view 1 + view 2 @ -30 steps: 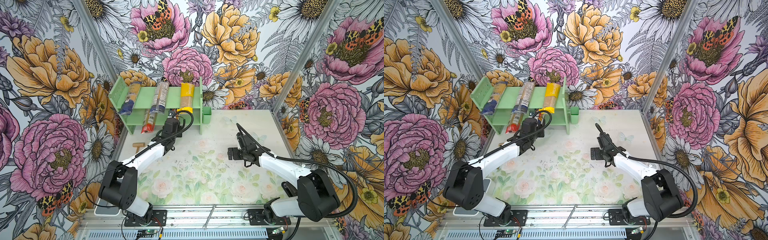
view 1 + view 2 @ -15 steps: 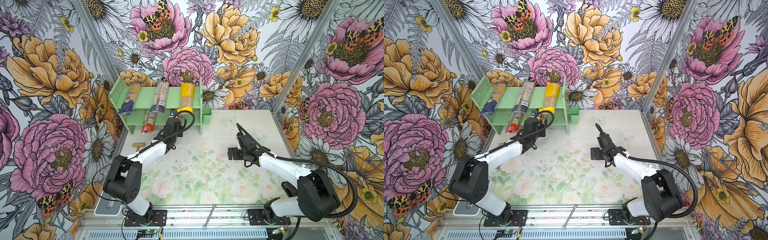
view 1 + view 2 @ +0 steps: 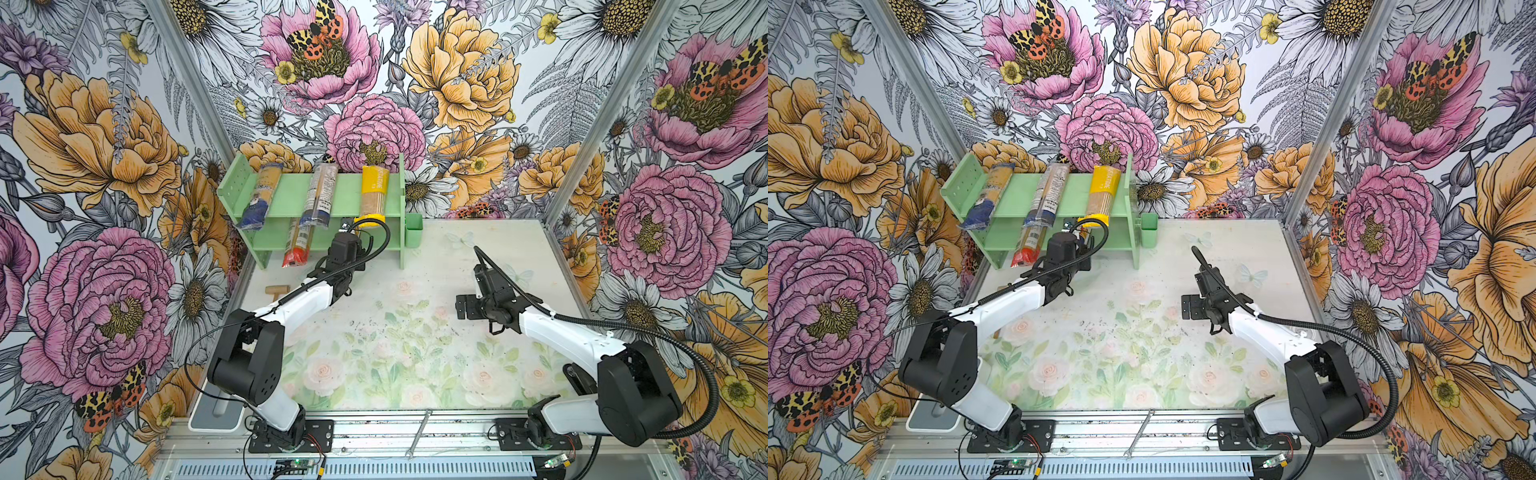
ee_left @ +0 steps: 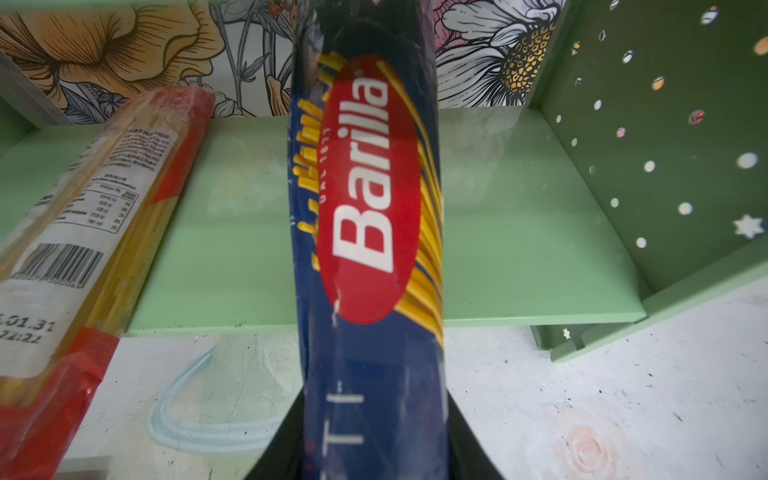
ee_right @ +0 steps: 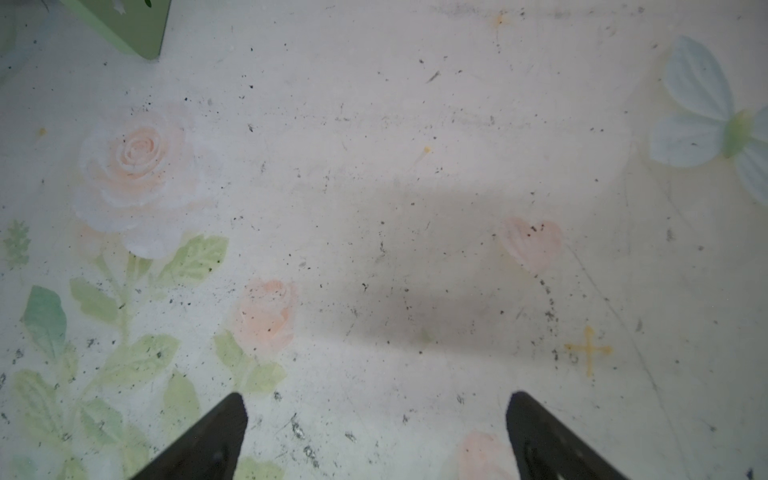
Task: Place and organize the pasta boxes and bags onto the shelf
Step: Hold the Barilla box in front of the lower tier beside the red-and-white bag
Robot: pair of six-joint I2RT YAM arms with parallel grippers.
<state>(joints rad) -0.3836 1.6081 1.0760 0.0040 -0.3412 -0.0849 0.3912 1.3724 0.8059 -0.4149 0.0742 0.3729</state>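
Observation:
The mint-green shelf stands at the back left. Its top tier carries two clear bags with dark blue ends and a yellow bag. A red-ended clear bag lies on the lower tier. My left gripper is at the front of the lower tier, shut on the dark blue Barilla box. In the left wrist view the box reaches over the lower board, beside the red-ended bag. In both top views the box is hidden. My right gripper hangs open over bare table.
A small green cup hangs on the shelf's right side panel. A small wooden piece lies on the table at the left edge. A grey-white tray and a wrench sit by the front rail.
My left arm has edged slightly toward the shelf with the box in it. The right arm has not moved.

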